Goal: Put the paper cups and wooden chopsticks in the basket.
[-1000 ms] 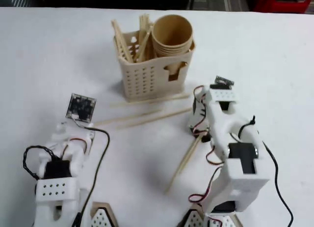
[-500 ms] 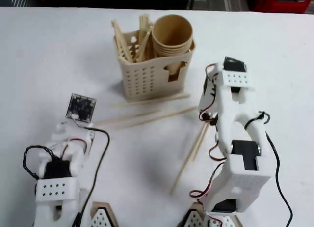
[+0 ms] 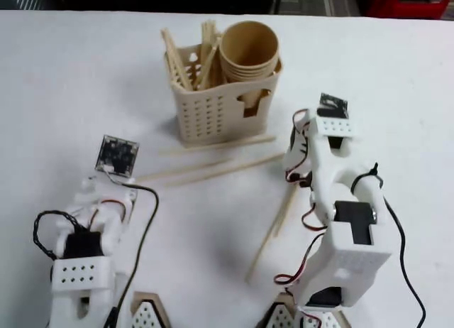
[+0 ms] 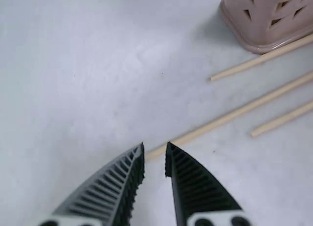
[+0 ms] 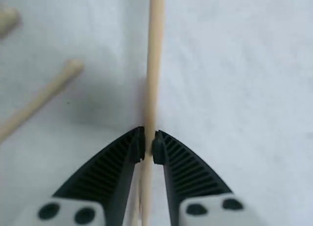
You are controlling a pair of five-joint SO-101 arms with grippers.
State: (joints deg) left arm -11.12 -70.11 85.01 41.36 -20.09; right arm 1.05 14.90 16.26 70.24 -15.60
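We see the right hand (image 5: 148, 143) pinched tight on one thin pale wooden chopstick (image 5: 155, 64). Our left hand (image 4: 154, 160) holds nothing, its tips narrowly parted above the white worktop (image 3: 71, 79). The cream perforated plastic basket (image 3: 213, 118) holds stacked tan paper cups (image 3: 248, 47) and upright sticks. Three loose chopsticks (image 3: 213, 170) lie just before it.

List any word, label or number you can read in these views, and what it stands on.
None can be read. The basket, the paper cups and the chopsticks are plain; any marks on the small black board on the left arm are too small to read.
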